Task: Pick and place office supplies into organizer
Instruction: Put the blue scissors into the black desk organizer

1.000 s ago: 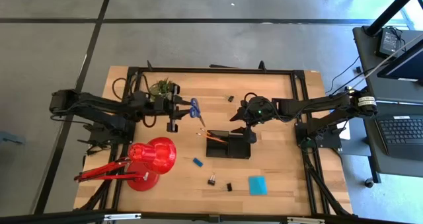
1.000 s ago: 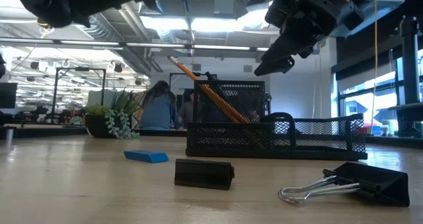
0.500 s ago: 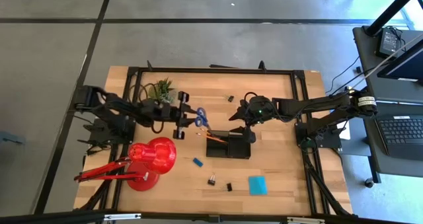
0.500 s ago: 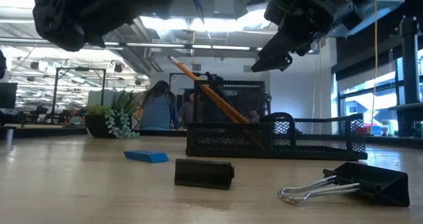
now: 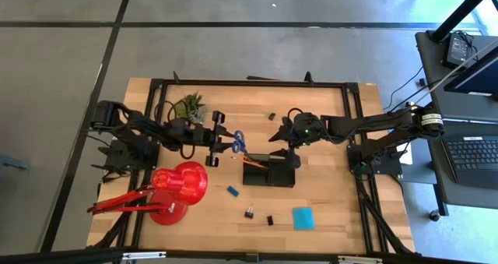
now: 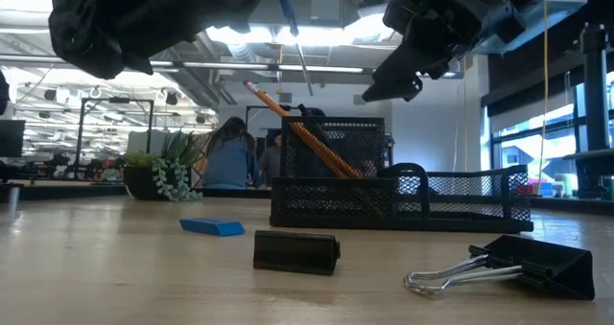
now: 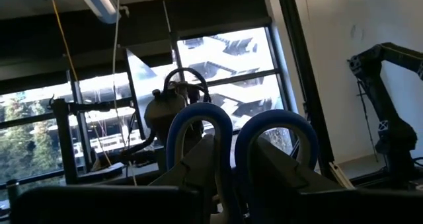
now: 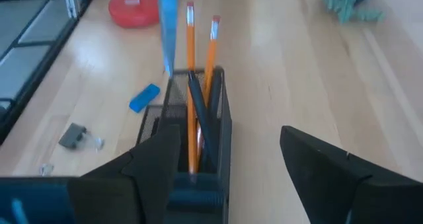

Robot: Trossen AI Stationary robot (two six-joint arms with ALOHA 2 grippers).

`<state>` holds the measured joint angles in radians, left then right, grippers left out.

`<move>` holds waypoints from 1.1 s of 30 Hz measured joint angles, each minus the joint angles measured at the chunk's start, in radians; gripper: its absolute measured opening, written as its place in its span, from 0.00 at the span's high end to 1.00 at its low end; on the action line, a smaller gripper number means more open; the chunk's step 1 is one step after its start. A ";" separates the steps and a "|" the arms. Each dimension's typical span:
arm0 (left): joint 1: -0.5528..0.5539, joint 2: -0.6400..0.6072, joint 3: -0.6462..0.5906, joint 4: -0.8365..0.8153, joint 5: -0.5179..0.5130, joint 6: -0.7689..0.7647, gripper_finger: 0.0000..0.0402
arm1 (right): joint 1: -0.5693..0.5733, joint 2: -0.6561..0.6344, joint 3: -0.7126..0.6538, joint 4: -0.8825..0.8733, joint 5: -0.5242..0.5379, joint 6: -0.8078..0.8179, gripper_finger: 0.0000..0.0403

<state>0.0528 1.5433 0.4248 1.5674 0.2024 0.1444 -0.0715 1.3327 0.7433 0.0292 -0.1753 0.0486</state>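
My left gripper [image 5: 226,142] is shut on the blue-handled scissors [image 5: 237,142], just left of the black mesh organizer [image 5: 269,172]. The scissors' blade [image 6: 299,52] slants down above the organizer's upright cup [image 6: 336,152]. Two orange pencils [image 8: 190,45] and a black pen [image 8: 201,112] stand in that cup. My right gripper [image 8: 238,178] is open above the organizer's right side and touches nothing. A blue eraser [image 5: 233,191], two black binder clips [image 5: 250,212] and a cyan pad [image 5: 303,218] lie on the table nearer the front. My left gripper pinches the scissors between its two fingers at the handle loops [image 7: 228,151]. Both blue loops stand out partly beyond the fingertips. The fingers come from the table's left, slanting a little upward. The scissors are lifted clear, with the blade pointing down toward the cup.
A red desk lamp [image 5: 175,188] stands at the front left, close beside my left arm. A green potted plant [image 5: 191,106] sits at the far left. People move in the room behind the table [image 6: 225,152]. Bare wood lies to the right of the organizer.
My left gripper has carried the scissors toward the table's right edge and downward, closer to the organizer's cup, and then nearly stopped. The scissors stay clear of the table. My right gripper has stayed in place, open.
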 joint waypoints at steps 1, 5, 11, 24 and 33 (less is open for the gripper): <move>0.000 0.000 0.000 0.000 0.000 0.001 0.82 | 0.001 0.000 0.000 0.019 0.000 0.000 0.34; -0.001 0.000 0.000 0.000 0.009 0.018 0.81 | 0.004 0.000 0.000 0.134 -0.032 0.025 0.34; -0.001 0.000 0.000 0.000 0.071 0.019 0.82 | 0.025 0.008 0.000 0.280 -0.089 0.017 0.34; -0.001 -0.001 0.001 0.000 0.126 0.034 0.82 | 0.010 0.110 0.020 0.485 -0.188 0.127 0.34; -0.001 -0.001 0.001 0.000 0.139 0.034 0.82 | 0.009 0.249 0.148 0.464 -0.195 0.113 0.34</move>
<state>0.0521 1.5425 0.4255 1.5673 0.3411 0.1780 -0.0624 1.5816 0.8910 0.4929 -0.3707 0.1616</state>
